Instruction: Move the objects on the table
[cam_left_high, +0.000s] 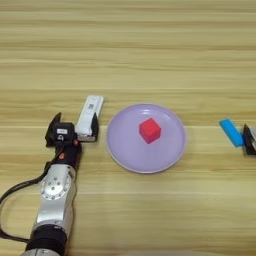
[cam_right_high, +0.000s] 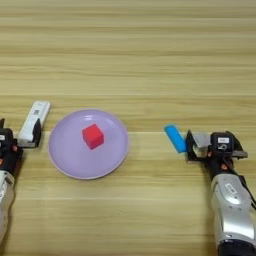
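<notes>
Objects on the table (cam_left_high: 150, 50) are five. White stick (cam_left_high: 90, 117) lies angled, its near end between the left gripper (cam_left_high: 76, 131)'s two black fingers, which sit apart on either side of it; whether they press it I cannot tell, so I count them as apart around it, not clamped. It looks rigid, light and smooth plastic, likely to pivot if held at one end only; a hold nearer its middle, across the narrow width, seems safer.

Just right of those jaws lies the lilac plate (cam_left_high: 125, 155), flat on the wood, with the red cube (cam_left_high: 149, 130) resting near its centre. The cube looks stiff, light and flat-sided, easy to pinch on two opposite faces. The plate is shallow and smooth, probably slippery; its rim is the only place to grip.

Well right of the plate, the blue bar (cam_right_high: 175, 138) lies tilted, just left of the right gripper (cam_right_high: 198, 146)'s jaws and close to the nearer finger. Between those fingers sits the pale-grey block (cam_right_high: 201, 140); the jaws are open around it. The block looks hard and light. The bar, short and stiff, should be taken across its narrow sides.
</notes>
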